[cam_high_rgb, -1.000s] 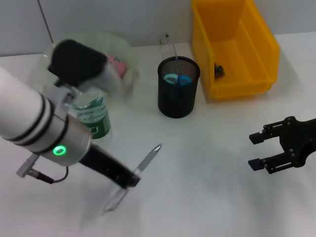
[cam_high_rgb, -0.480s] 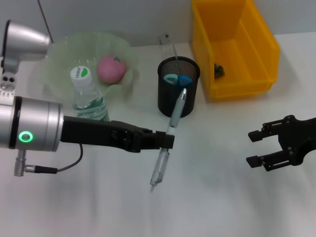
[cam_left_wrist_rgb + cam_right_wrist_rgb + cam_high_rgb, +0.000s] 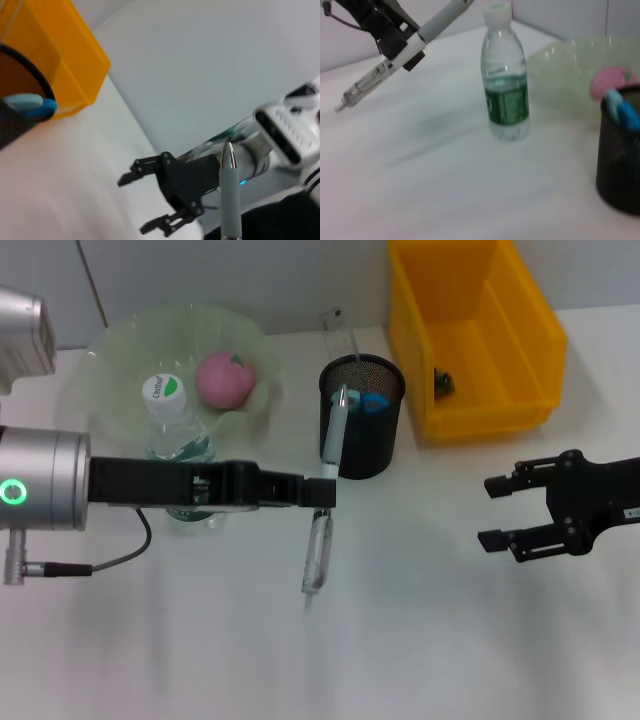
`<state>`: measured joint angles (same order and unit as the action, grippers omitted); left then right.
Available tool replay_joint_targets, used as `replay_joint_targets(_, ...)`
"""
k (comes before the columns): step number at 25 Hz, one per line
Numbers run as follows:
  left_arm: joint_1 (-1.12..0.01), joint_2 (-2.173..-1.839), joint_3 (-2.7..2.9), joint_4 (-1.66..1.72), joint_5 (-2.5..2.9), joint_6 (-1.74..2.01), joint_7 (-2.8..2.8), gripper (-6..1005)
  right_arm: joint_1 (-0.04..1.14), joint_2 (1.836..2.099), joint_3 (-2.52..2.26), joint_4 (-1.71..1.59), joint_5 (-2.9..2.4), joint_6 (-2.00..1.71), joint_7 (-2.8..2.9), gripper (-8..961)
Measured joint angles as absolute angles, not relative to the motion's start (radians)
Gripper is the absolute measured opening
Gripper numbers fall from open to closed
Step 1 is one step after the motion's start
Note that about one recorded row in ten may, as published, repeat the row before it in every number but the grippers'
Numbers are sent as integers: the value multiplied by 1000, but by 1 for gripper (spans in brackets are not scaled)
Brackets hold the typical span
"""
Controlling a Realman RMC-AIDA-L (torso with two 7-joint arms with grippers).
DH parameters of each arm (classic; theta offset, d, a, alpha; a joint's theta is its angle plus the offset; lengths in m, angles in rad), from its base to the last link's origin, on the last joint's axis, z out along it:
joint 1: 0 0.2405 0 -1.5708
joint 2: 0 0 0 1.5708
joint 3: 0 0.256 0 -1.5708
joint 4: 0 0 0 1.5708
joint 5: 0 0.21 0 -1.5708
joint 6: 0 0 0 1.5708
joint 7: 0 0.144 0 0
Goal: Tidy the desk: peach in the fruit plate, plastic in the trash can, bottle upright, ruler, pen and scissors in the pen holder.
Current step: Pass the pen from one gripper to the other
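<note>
My left gripper is shut on the pen, which hangs at a slant above the desk. The pen's upper end is in the air, clear of the pen holder. The scissors and the clear ruler stand in the holder. The bottle is upright beside the fruit plate, which holds the peach. The plastic lies in the trash can. My right gripper hovers open at the right, holding nothing.
The right wrist view shows the bottle, the held pen, the fruit plate and the pen holder. In the left wrist view the right gripper shows beyond the pen.
The left arm has swung the pen from low over the desk up toward the pen holder, turning it to a slant. The right gripper has shifted slightly left.
</note>
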<state>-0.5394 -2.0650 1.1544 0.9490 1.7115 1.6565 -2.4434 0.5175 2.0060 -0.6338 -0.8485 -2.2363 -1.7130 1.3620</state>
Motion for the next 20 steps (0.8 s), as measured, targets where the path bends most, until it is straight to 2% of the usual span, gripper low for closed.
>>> replay_joint_targets(4,-554,-2065,1134,940,1705,1671,-2577,140,488,2019,-622,-841,-2150,-1702,1236,725)
replay_joint_targets(12,-560,-2062,1078,919,1705,1671,-2763,140,404,2076,-602,-806,-1974,-1612,842,725)
replay_joint_targets(20,-571,-2064,1043,841,1682,1668,-2801,141,388,2075,-573,-647,-1775,-1598,456,725)
